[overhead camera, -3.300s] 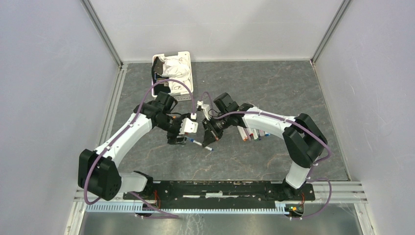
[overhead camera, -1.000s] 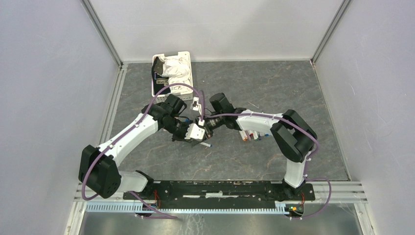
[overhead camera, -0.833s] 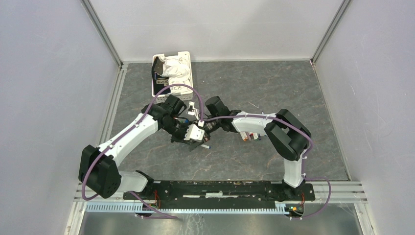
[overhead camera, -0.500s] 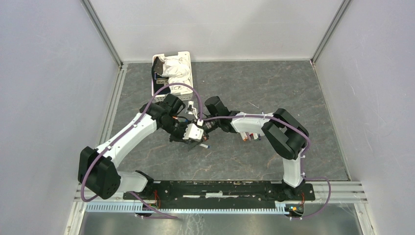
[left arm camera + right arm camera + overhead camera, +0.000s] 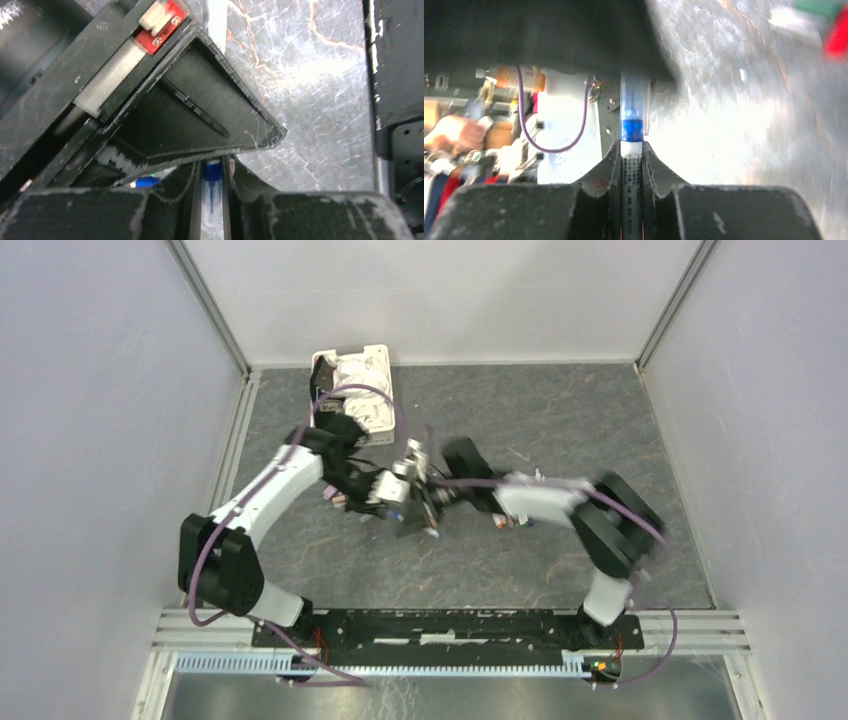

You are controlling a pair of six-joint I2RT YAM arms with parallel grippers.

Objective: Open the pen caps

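Note:
Both grippers meet over the table's middle on one blue pen (image 5: 632, 185). My right gripper (image 5: 632, 150) (image 5: 427, 512) is shut on its white printed barrel, just below the blue collar. The pen's clear, blue-tinted cap (image 5: 631, 97) runs on from the collar into my left gripper (image 5: 384, 498). In the left wrist view the left gripper (image 5: 212, 167) is shut on that cap (image 5: 212, 197), with a right finger (image 5: 200, 115) close in front. I cannot tell whether cap and barrel have come apart. Other pens (image 5: 515, 518) lie in a bunch under the right forearm.
A white slotted basket (image 5: 372, 355) holding crumpled white cloth stands at the back left, just behind the left arm. Blurred green and red pen ends (image 5: 824, 22) show on the table at the right wrist view's top right corner. Grey walls enclose the table.
The right gripper has closed on the pen barrel. Both grippers have stayed about where they were, and the right arm shows motion blur.

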